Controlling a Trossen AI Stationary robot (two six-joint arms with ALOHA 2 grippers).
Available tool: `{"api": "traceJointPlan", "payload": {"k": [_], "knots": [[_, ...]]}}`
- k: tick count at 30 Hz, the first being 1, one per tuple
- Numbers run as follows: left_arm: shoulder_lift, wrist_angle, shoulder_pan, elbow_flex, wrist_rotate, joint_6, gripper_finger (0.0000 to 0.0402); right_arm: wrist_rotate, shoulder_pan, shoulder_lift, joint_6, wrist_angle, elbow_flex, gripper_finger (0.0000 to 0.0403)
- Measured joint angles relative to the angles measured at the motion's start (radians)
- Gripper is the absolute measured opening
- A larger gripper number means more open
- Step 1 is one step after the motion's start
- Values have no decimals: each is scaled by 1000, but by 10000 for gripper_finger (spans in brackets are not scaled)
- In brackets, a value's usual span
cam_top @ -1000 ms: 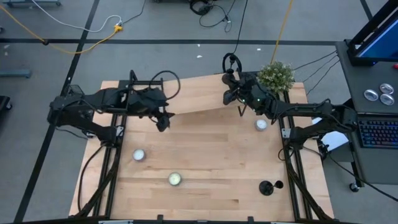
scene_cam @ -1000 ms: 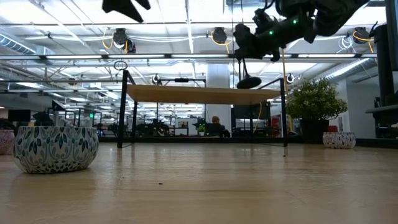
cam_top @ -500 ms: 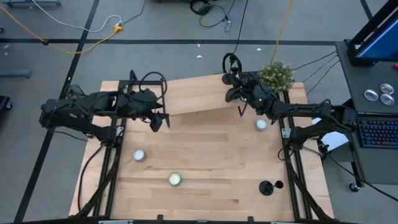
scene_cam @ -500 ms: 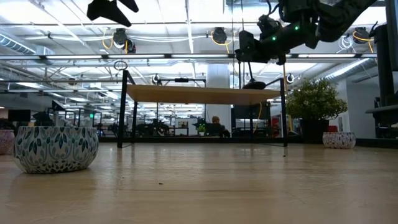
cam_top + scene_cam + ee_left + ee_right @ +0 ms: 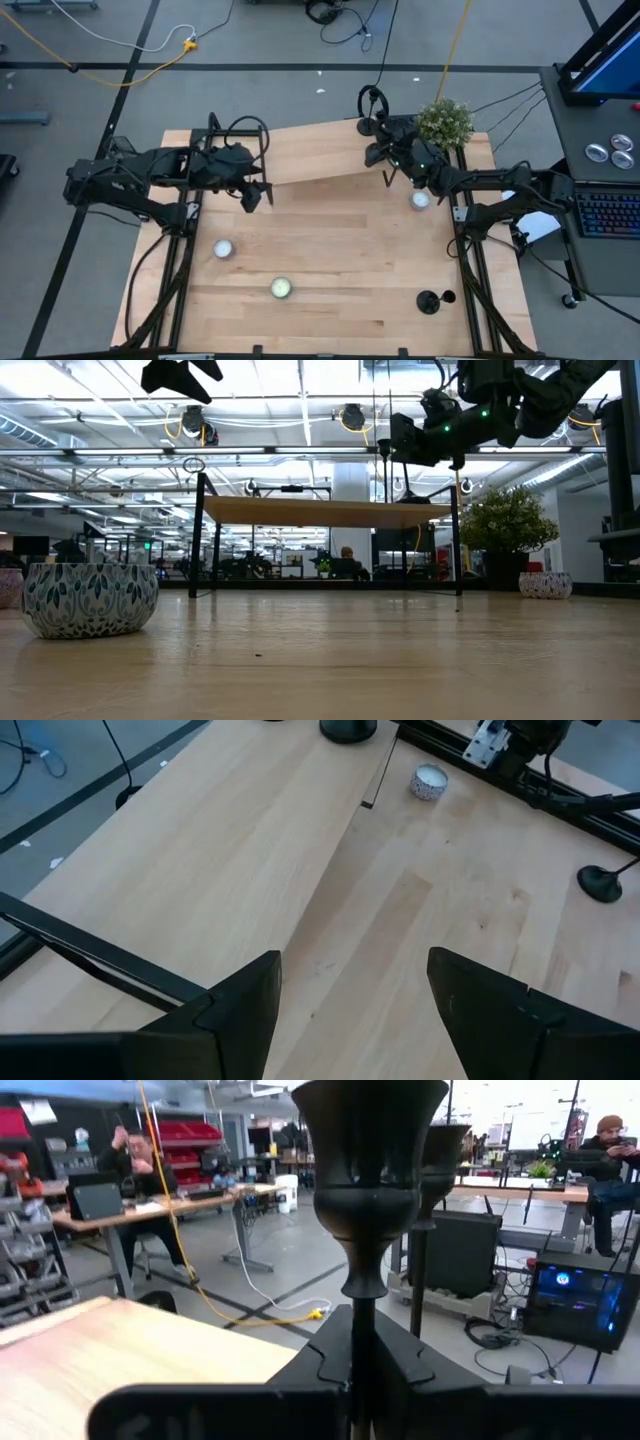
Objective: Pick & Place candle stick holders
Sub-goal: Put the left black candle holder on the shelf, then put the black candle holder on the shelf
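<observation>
Candle stick holder number one is clamped by its stem in the right gripper, held upright up at the far right of the table, over the raised wooden panel and right next to the little potted plant. From the wrist view the fingers are pinched tight around the thin stem below the cup, and a second holder seems to stand just behind it, so my guess is the step is setting this one down beside that one. To do it well I'd keep the stem vertical, come down slowly until the round base sits flat, and only then let go, since a thin stem on a small base tips easily. Room is tight there: plant on one side, the panel's edge and the table's far edge close by, plus a tealight just near of the gripper. The left gripper hangs with fingers spread apart over bare wood at far left, well clear. A third holder waits near the right front corner, close to that edge, with tealights out on the open middle.
</observation>
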Motion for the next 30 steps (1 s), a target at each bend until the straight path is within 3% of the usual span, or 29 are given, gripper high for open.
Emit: {"api": "traceJointPlan", "payload": {"k": [17,30], "knots": [[0,-1,0,0,0,-1,255,-3,0,0,-23,108,-58,28],[0,-1,0,0,0,-3,255,-6,3,0,-24,107,-58,127]]}}
